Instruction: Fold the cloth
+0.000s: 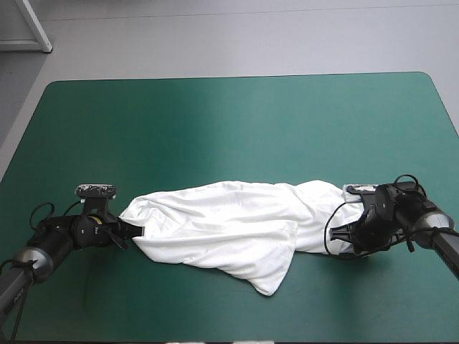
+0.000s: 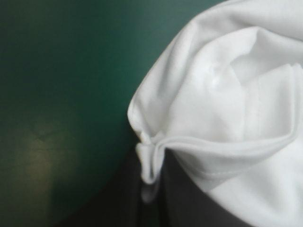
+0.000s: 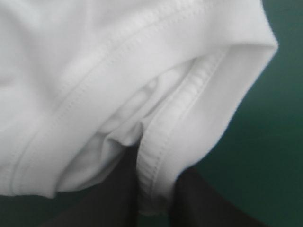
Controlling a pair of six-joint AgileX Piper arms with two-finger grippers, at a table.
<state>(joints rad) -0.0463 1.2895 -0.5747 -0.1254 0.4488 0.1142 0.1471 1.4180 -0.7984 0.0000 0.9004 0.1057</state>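
Observation:
The white T-shirt (image 1: 229, 222) lies stretched in a crumpled band across the near middle of the teal-green table, one point hanging toward the front edge. My left gripper (image 1: 133, 231) is at its left end, shut on a pinched fold of the T-shirt (image 2: 227, 118); the fold sits between the black fingers (image 2: 184, 198). My right gripper (image 1: 349, 228) is at the right end, closing on a stitched hem of the T-shirt (image 3: 118, 80), which runs down between its two black fingers (image 3: 118, 194). Both grippers sit low, near the table top.
The teal-green cover (image 1: 237, 129) stretches bare behind the T-shirt to the far edge. A strip of cover (image 1: 143, 301) lies between the T-shirt and the front edge. A white frame leg (image 1: 36, 29) stands beyond the far left corner.

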